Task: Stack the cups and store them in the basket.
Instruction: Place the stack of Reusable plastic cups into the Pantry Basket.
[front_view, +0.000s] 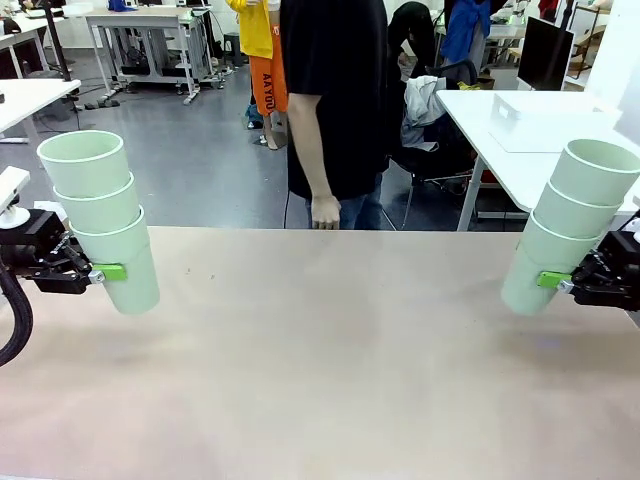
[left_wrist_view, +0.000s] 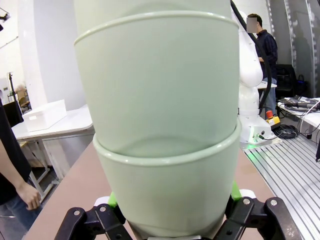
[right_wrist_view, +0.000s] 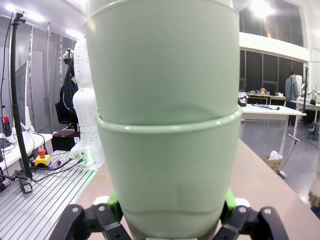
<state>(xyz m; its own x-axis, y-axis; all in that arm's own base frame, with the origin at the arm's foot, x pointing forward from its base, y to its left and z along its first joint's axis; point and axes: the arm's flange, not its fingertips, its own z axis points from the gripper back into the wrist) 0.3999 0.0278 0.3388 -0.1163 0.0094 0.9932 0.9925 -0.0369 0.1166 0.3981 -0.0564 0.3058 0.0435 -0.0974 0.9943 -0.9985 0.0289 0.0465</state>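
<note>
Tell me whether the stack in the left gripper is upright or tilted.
Tilted: in the left gripper, the three-cup stack leans, rims toward the robot's left.

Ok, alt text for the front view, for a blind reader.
The left tool grips a tilted stack of three nested green cups over the tan table; the right tool grips a matching stack. A person in black stands opposite.

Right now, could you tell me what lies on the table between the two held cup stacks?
Nothing: the front view shows bare tabletop between the left stack and the right stack.
</note>
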